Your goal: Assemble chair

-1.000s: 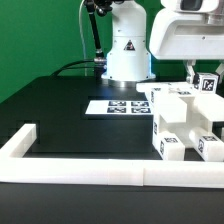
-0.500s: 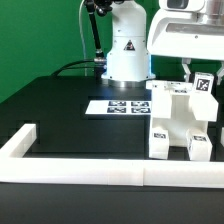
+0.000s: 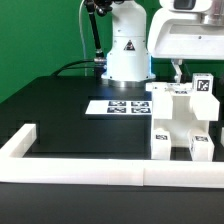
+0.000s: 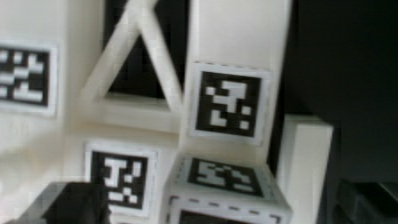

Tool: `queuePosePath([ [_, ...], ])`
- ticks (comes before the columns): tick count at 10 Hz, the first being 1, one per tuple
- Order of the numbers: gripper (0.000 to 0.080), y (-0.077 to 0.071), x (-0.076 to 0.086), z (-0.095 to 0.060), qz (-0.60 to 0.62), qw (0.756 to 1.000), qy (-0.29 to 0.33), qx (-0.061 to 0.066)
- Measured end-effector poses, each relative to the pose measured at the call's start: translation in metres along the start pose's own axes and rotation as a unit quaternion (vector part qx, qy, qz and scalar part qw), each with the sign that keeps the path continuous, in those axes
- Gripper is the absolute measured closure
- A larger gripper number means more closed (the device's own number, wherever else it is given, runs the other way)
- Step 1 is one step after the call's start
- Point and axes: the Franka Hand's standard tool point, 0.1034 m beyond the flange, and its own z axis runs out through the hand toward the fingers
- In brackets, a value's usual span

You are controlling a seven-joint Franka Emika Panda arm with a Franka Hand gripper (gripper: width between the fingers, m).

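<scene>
The chair (image 3: pixel 180 125) is a chunky white assembly of panels and cube-ended legs with black-and-white tags. It stands upright on the black table at the exterior view's right, just behind the front rail. My gripper (image 3: pixel 197 76) hangs right above its top and is open. One finger (image 3: pixel 178 71) shows clear of the tagged upper piece (image 3: pixel 203 86). The wrist view is filled by the chair's white bars and tags (image 4: pixel 228 100) at very close range, with a dark finger (image 4: pixel 68 205) beside them. Nothing is held.
The marker board (image 3: pixel 115 106) lies flat on the table to the left of the chair in the exterior view, toward the robot's white base (image 3: pixel 126 50). A long low white border rail (image 3: pixel 70 170) runs along the table's front edge and turns back at the left corner (image 3: pixel 22 140).
The chair turned on the table to face the exterior camera more squarely. The fingers then spread apart and let go of its top piece.
</scene>
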Motion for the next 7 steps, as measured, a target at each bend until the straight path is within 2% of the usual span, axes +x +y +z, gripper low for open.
queuePosePath([
  [3,0.0151,0.0013,0.0,0.0,-0.173,0.985,0.0,-0.002],
  [7,0.0151,0.0052,0.0003,0.0001,-0.293,0.956,-0.001,-0.004],
])
